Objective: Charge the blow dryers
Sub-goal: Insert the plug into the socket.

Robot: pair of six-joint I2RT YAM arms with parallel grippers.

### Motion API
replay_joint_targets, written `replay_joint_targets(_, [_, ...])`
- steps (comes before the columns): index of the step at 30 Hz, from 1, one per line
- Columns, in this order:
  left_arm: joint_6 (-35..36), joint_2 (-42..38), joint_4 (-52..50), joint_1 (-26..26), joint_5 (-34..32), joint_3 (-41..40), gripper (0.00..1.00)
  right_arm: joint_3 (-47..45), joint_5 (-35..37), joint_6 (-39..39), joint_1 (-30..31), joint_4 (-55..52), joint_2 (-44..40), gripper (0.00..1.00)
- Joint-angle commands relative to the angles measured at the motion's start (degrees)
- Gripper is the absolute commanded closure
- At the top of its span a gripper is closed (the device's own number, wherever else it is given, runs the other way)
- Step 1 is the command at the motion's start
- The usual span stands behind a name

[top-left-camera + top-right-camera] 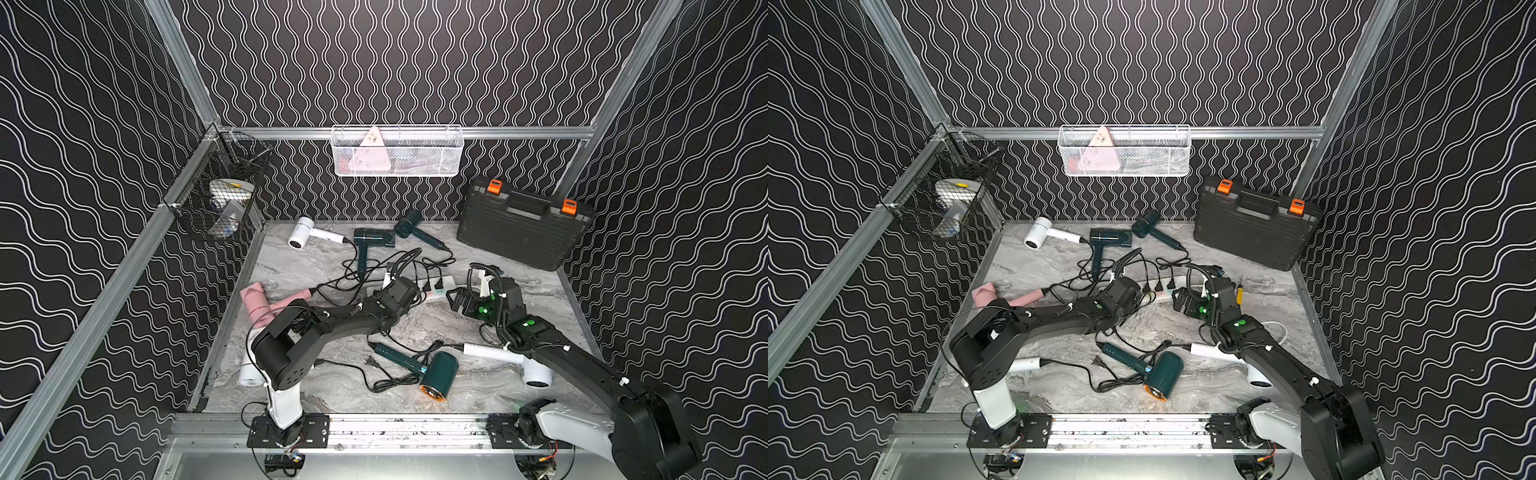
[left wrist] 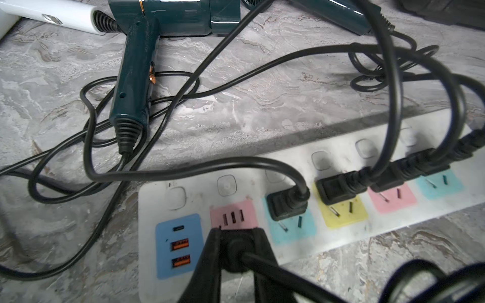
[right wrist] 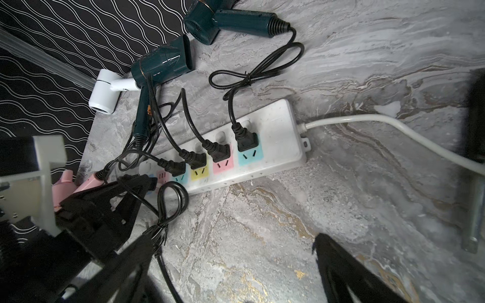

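Several blow dryers lie on the marble table: white point(image 1: 309, 235) and two dark green point(image 1: 372, 241) point(image 1: 415, 226) at the back, pink point(image 1: 266, 303) at the left, green point(image 1: 432, 374) and white point(image 1: 519, 361) in front. The white power strip point(image 1: 436, 286) point(image 2: 338, 236) lies mid-table with several black plugs point(image 3: 246, 139) seated in its coloured sockets. My left gripper point(image 2: 237, 232) point(image 3: 147, 183) is shut on a black plug point(image 2: 237, 251) right at the pink socket point(image 2: 233, 215) near the strip's USB end. My right gripper point(image 3: 232, 241) point(image 1: 457, 297) stands wide open over bare table beside the strip, holding nothing.
A black toolcase point(image 1: 523, 224) leans at the back right. A white mesh basket point(image 1: 397, 151) and a black wire basket point(image 1: 224, 199) hang on the walls. Black cords tangle around the strip; a tied cord bundle point(image 3: 160, 233) lies by my left gripper. The strip's white cable point(image 3: 380, 123) runs right.
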Motion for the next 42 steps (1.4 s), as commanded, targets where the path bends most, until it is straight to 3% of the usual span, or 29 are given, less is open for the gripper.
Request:
replay_joint_targets(1, [1.0, 0.7, 2.6, 0.2, -1.0, 0.8, 1.00, 0.4, -0.2, 0.9, 0.1, 1.7, 0.7, 0.00])
replay_joint_targets(17, [1.3, 3.3, 3.7, 2.6, 2.0, 1.5, 1.00, 0.7, 0.2, 0.9, 0.0, 1.6, 1.7, 0.00])
replay_joint_targets(42, [3.4, 3.1, 5.1, 2.6, 6.4, -4.1, 1.00, -0.1, 0.3, 1.1, -0.3, 2.5, 1.3, 0.00])
